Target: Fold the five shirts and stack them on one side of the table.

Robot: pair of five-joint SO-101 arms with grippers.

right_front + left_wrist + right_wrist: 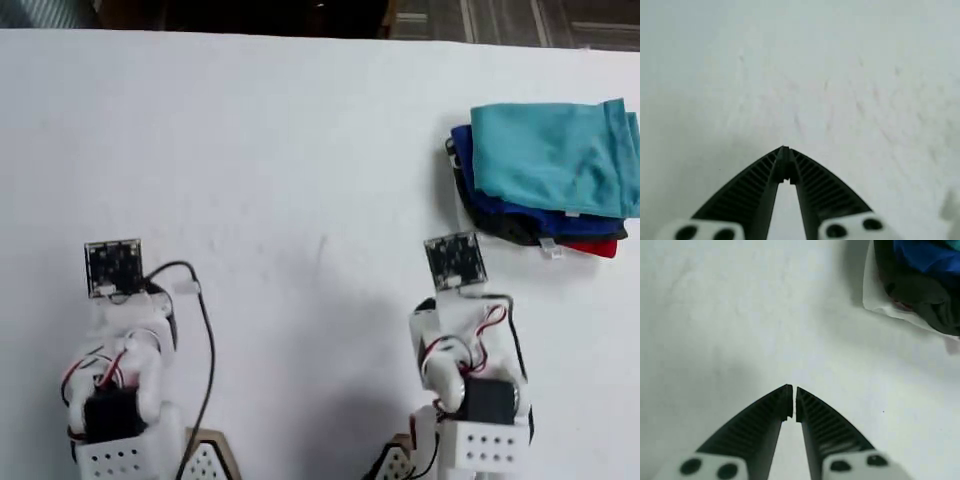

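Note:
A stack of folded shirts [548,170] lies at the right side of the white table [280,150], with a teal shirt [560,155] on top, then blue [500,212], black [520,232] and red [592,247] layers showing at the edges. The stack's black and blue edge [920,280] also shows in the right wrist view. My left gripper [784,150] is shut over bare table at the near left, with nothing in it. My right gripper [791,388] is shut and holds nothing, a short way in front of the stack's near left corner.
The left arm [118,350] and right arm [465,350] sit folded back at the near edge, with a black cable [205,330] looping beside the left one. The table's far edge [300,35] borders a dark floor.

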